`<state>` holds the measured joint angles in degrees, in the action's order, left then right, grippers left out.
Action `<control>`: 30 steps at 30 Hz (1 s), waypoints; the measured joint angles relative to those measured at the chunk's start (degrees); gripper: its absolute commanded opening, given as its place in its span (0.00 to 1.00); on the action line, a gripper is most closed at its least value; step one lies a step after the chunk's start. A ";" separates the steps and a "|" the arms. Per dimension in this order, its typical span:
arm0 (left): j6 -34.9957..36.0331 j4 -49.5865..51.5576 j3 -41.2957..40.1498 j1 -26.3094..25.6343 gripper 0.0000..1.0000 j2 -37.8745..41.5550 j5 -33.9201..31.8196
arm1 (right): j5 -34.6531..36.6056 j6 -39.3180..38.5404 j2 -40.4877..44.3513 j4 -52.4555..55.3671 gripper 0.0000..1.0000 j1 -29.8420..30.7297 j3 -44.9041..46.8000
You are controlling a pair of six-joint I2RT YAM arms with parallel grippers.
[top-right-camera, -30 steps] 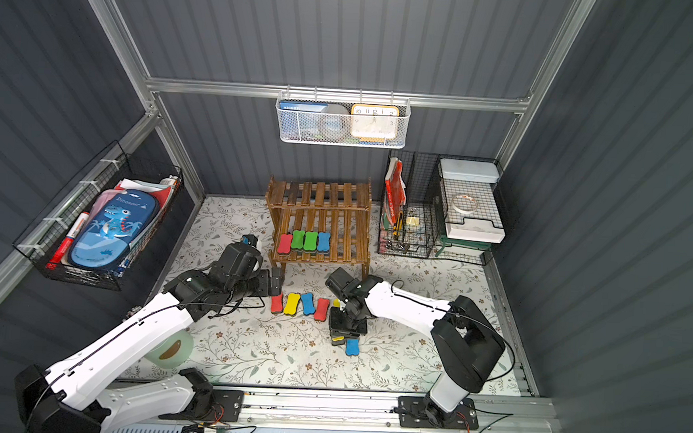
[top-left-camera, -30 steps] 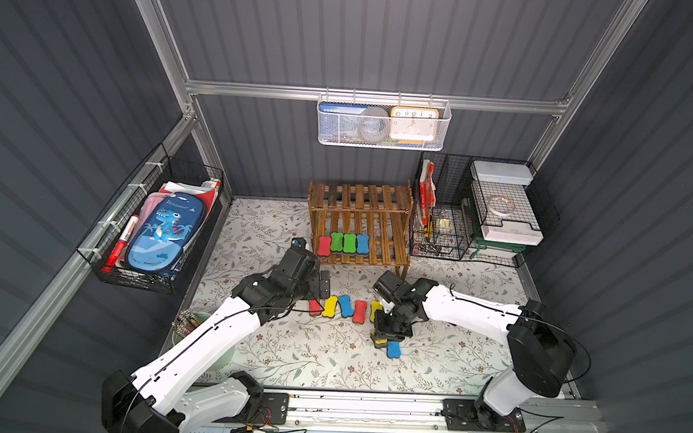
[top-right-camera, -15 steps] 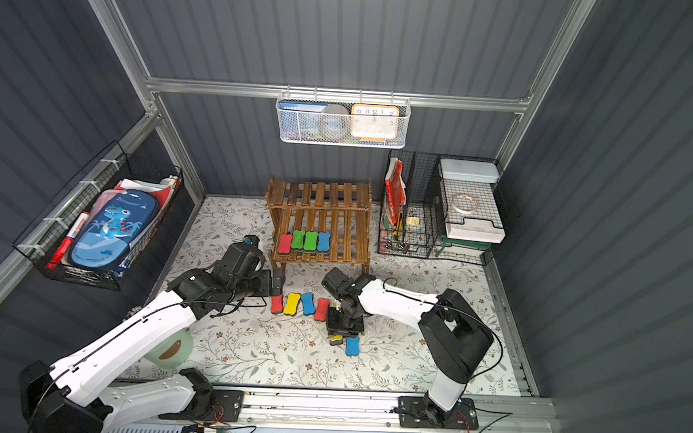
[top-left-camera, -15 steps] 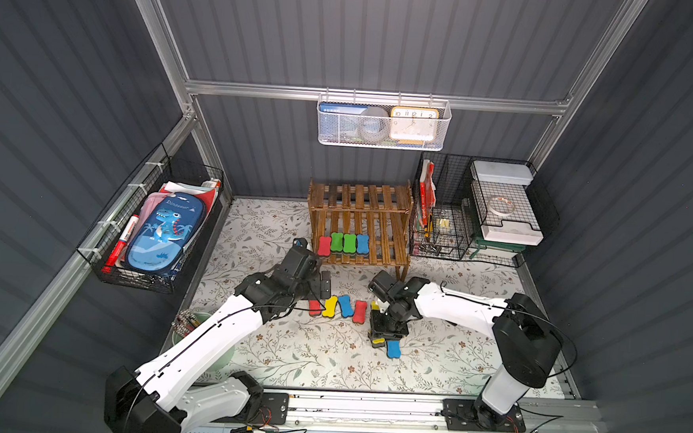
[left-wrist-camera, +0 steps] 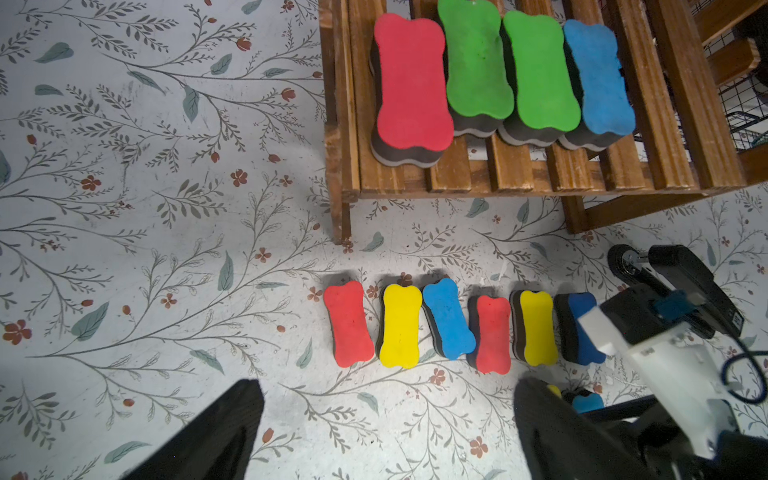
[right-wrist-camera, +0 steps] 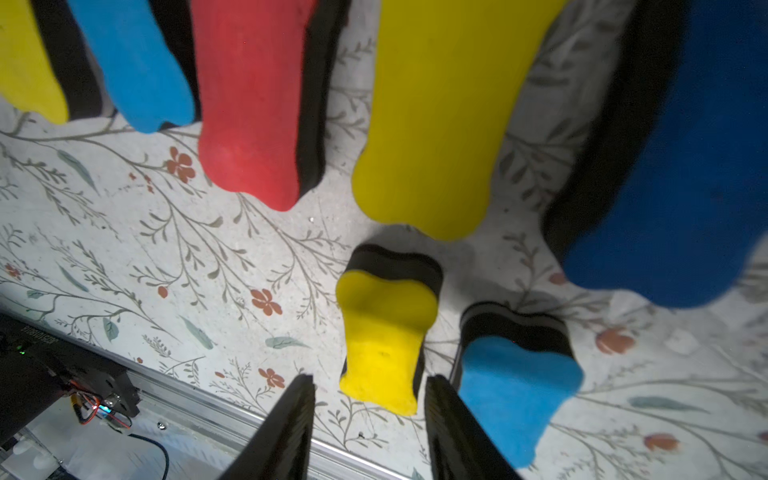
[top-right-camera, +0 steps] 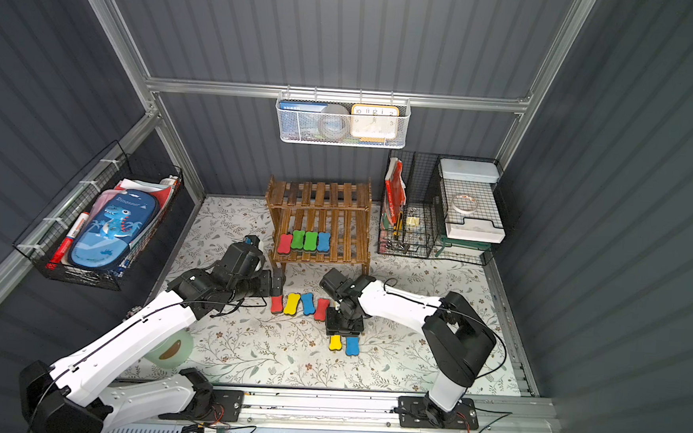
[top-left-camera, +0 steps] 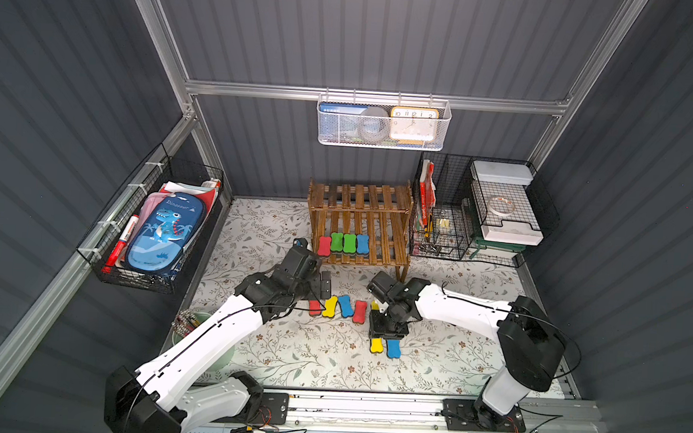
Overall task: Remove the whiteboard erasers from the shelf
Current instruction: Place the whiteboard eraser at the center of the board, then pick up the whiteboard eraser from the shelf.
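On the lower tier of the wooden shelf (top-left-camera: 359, 210) lie several whiteboard erasers: red (left-wrist-camera: 411, 83), two green (left-wrist-camera: 476, 62) and blue (left-wrist-camera: 598, 79). Several more lie in a row on the floor (top-left-camera: 344, 306) in front of it. Closer to the front, a yellow eraser (right-wrist-camera: 384, 345) and a light blue one (right-wrist-camera: 515, 382) lie side by side. My right gripper (right-wrist-camera: 368, 386) is open and straddles the yellow one's end, with a gap on one side. My left gripper (left-wrist-camera: 388, 390) is wide open above the floor, just before the row, with nothing in it.
A black wire-grid organiser (top-left-camera: 452, 215) stands to the right of the shelf, and a white mesh basket (top-left-camera: 383, 123) hangs on the back wall. A black basket with a dinosaur pencil case (top-left-camera: 162, 231) hangs on the left wall. A green bowl (top-right-camera: 170, 347) sits under my left arm.
My right gripper's jaws have spread and let go of the yellow eraser, which now lies on the floor beside the light blue one. The left arm has barely moved.
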<state>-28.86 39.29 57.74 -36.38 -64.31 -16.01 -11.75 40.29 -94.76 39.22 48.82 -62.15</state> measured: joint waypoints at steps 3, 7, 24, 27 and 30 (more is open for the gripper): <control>0.09 0.00 0.59 0.00 0.99 -0.04 0.87 | 3.45 -1.05 5.70 -0.24 0.42 0.00 -0.24; 1.84 -0.04 3.39 0.00 0.99 -1.66 2.47 | 10.49 -2.89 13.68 -2.10 0.40 -0.09 -0.52; 8.90 -1.77 29.51 -8.98 0.76 -27.12 1.42 | 22.10 -3.37 28.63 -6.25 0.39 -8.76 6.45; 9.90 -1.81 31.65 -9.03 0.75 -30.73 -0.13 | 22.16 -2.86 29.92 -6.29 0.39 -9.49 7.48; 10.62 -1.90 33.33 -9.03 0.72 -33.35 -1.95 | 22.14 -2.49 30.36 -6.25 0.39 -9.86 8.44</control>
<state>-18.24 37.39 91.07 -45.41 -97.67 -17.96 10.39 37.80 -64.40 32.97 38.96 -53.71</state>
